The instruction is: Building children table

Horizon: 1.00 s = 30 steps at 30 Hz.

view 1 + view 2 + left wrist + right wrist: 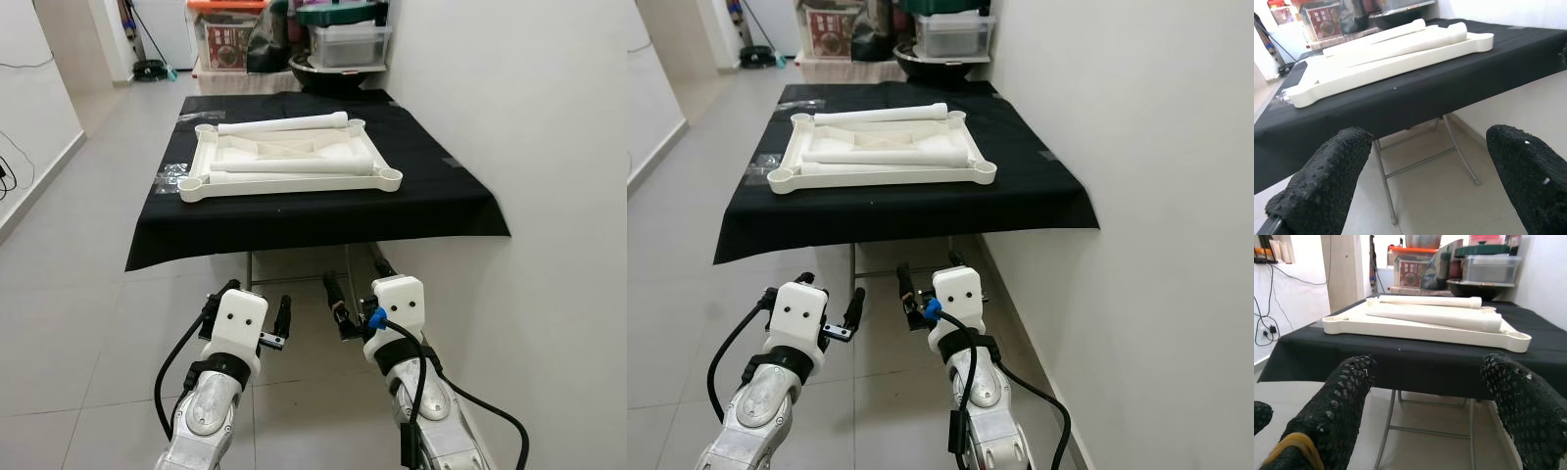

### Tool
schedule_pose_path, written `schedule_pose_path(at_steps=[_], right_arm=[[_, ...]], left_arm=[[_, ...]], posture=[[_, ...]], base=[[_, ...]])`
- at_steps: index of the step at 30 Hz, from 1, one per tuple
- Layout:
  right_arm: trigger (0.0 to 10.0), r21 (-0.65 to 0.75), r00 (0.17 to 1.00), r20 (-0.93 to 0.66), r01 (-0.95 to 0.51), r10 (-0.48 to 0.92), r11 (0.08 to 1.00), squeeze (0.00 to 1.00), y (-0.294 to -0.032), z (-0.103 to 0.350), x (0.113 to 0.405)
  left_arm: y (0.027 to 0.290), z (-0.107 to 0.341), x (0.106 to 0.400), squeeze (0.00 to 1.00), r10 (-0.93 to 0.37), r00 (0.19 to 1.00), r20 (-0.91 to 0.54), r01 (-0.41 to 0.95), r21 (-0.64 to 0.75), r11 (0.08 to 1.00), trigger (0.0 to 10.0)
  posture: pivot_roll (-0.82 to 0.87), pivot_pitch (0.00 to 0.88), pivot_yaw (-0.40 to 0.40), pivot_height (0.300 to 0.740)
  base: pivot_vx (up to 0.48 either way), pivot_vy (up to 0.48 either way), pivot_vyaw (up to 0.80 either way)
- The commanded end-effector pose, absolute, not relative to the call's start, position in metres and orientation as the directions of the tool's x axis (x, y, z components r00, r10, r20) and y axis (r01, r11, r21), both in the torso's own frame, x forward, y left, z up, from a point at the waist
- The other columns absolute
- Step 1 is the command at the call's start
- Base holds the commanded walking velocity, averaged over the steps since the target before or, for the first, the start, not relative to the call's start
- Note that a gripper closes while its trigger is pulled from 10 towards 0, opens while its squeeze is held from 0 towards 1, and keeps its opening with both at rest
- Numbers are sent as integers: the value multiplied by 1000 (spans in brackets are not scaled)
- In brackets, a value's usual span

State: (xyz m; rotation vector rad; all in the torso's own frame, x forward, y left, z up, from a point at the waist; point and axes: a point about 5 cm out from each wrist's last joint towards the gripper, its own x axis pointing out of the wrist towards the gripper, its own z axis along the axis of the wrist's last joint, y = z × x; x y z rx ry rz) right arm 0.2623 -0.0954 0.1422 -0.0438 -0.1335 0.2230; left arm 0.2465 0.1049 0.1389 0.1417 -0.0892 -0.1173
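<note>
Standing short of the black-draped table, with the tabletop lying upside down on the cloth and two legs resting loose across it, well ahead of both arms. Left gripper and right gripper held low before the table edge, both spread wide and empty. Best to close in squarely first, then take one leg near its middle so it lifts level without rolling off toward the wall.

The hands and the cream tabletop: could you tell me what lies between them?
Only the near strip of black cloth separates both open hands, left hand and right hand, from the tabletop; head views.
</note>
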Motion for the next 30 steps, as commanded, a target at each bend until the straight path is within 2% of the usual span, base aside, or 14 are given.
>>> schedule_pose_path(at_steps=[1, 30], right_arm=[[10000, -53, 970, 112, -210, 214, 976, 0, -97, 138, 263], [10000, -62, 970, 108, -212, 217, 975, 0, -98, 137, 264]], left_arm=[[108, 135, 246, 0, -113, 992, 60, 102, 153, 983, 10000], [108, 132, 247, 0, -107, 994, 39, 101, 130, 986, 10000]], posture=[[31, 0, -42, 740], [31, 0, -47, 740]], base=[[266, 0, 0], [283, 0, 0]])
